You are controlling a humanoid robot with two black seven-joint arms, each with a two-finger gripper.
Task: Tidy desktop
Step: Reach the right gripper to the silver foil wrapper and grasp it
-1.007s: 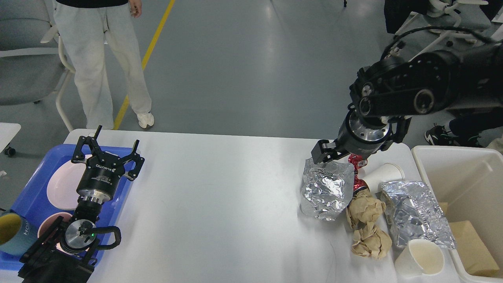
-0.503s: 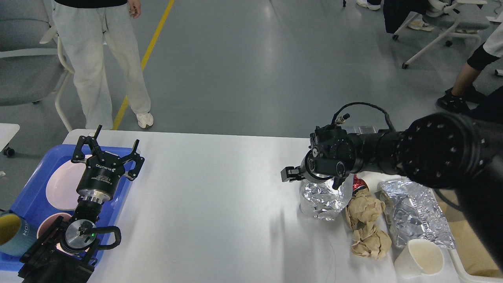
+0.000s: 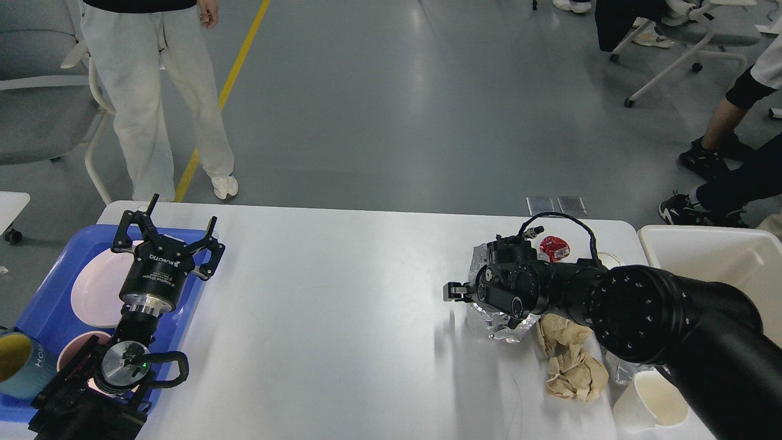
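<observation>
The desktop point(image 3: 342, 318) fills the lower middle of the view, white and wide. At its right end lie crumpled foil point(image 3: 498, 327), 2 brown paper wads point(image 3: 571, 366), a red wrapper point(image 3: 554, 247) and a paper cup point(image 3: 650, 400), with a cream bin point(image 3: 708, 256) beside them. The right gripper point(image 3: 455, 291) hangs low over the foil's left edge; I cannot tell how its fingers stand. At the left, the left gripper point(image 3: 166, 229) hovers with fingers apart over a blue tray point(image 3: 55, 305) of pink dishes point(image 3: 98, 293)
</observation>
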